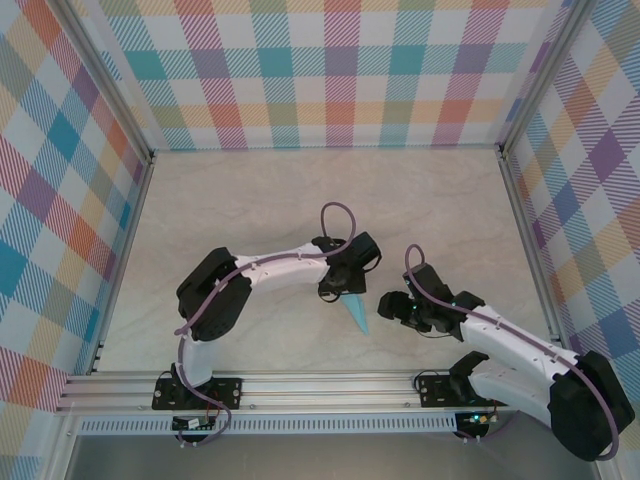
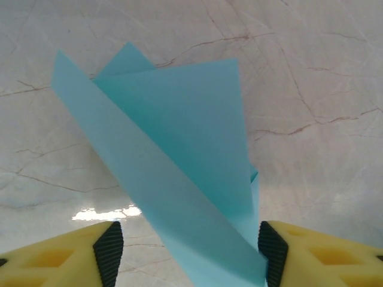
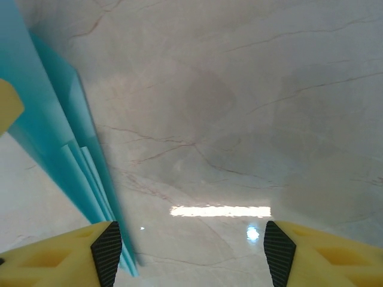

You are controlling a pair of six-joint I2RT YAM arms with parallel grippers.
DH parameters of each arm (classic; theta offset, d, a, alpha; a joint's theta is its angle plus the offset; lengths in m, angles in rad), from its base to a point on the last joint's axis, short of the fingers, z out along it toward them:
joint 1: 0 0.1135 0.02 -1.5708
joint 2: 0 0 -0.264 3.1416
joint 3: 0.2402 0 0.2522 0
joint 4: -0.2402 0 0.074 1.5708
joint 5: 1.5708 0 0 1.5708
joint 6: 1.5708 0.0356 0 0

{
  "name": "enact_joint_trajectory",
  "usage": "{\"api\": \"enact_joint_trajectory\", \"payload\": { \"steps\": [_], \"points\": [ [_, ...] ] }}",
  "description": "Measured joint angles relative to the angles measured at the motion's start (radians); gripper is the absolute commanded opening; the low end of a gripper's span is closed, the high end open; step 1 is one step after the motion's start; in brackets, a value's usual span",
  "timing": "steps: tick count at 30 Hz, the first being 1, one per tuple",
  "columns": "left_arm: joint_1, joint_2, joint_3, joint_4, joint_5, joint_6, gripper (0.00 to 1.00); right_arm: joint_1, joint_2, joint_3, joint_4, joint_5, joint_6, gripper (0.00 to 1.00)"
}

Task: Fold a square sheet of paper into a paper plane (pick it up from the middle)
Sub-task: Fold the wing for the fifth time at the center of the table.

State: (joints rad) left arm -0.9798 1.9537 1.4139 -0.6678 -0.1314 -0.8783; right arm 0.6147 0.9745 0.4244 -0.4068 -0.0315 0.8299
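The light blue paper is folded into a slim, pointed paper plane [image 1: 356, 310]; a flat square sheet is out of view. The plane sits mid-table with its tip toward the near edge. My left gripper [image 1: 340, 287] is right over its far end. In the left wrist view the plane [image 2: 179, 155] stands up between the wide-apart pads of the open left gripper [image 2: 190, 251], with its folded layers against the right pad [image 2: 272, 251]. My right gripper [image 1: 388, 304] is open just right of the plane. In the right wrist view the plane [image 3: 60, 149] lies beside the left pad [image 3: 106, 251].
The pale marble table [image 1: 300, 200] is bare around the arms. Plaid walls [image 1: 320, 70] close off the back and both sides. A metal rail [image 1: 320, 385] runs along the near edge. A yellow finger [image 3: 9, 104] of the left gripper shows at the right wrist view's left edge.
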Motion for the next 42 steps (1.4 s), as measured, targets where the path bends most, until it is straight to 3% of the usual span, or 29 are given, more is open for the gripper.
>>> {"api": "enact_joint_trajectory", "payload": {
  "steps": [8,12,16,18,19,20,22,25,29,33,35,42],
  "points": [
    [0.0,-0.171,-0.166,0.064,-0.012,0.008,0.08,0.0,0.032,0.035,0.036,-0.096,-0.05,0.67],
    [0.0,-0.212,-0.218,0.103,-0.02,0.005,0.0,0.0,0.089,0.07,0.078,-0.145,-0.068,0.68],
    [0.0,-0.233,-0.268,0.131,-0.02,0.007,0.0,0.0,0.179,0.097,0.127,-0.207,-0.099,0.68],
    [0.003,-0.239,-0.285,0.143,-0.02,0.007,0.12,0.0,0.226,0.119,0.128,-0.209,-0.115,0.67],
    [0.006,-0.241,-0.293,0.15,-0.02,0.007,0.2,0.0,0.248,0.132,0.126,-0.207,-0.122,0.66],
    [0.008,-0.244,-0.301,0.156,-0.02,0.008,0.37,0.0,0.263,0.143,0.125,-0.201,-0.129,0.66],
    [0.016,-0.251,-0.313,0.174,-0.018,0.008,0.48,0.0,0.272,0.154,0.126,-0.18,-0.131,0.66],
    [0.034,-0.255,-0.309,0.197,0.0,0.009,0.74,0.0,0.256,0.155,0.117,-0.128,-0.115,0.67],
    [0.054,-0.224,-0.241,0.195,0.028,0.011,0.84,0.0,0.189,0.142,0.095,-0.051,-0.083,0.69],
    [0.054,-0.143,-0.139,0.199,0.059,0.02,0.86,0.0,0.127,0.112,0.077,-0.017,-0.06,0.7],
    [0.054,-0.111,-0.114,0.193,0.068,0.023,0.82,0.0,0.115,0.096,0.069,-0.011,-0.052,0.71],
    [0.054,-0.093,-0.127,0.148,0.067,0.013,0.45,0.0,0.114,0.067,0.074,-0.048,-0.05,0.71]
  ]
}}
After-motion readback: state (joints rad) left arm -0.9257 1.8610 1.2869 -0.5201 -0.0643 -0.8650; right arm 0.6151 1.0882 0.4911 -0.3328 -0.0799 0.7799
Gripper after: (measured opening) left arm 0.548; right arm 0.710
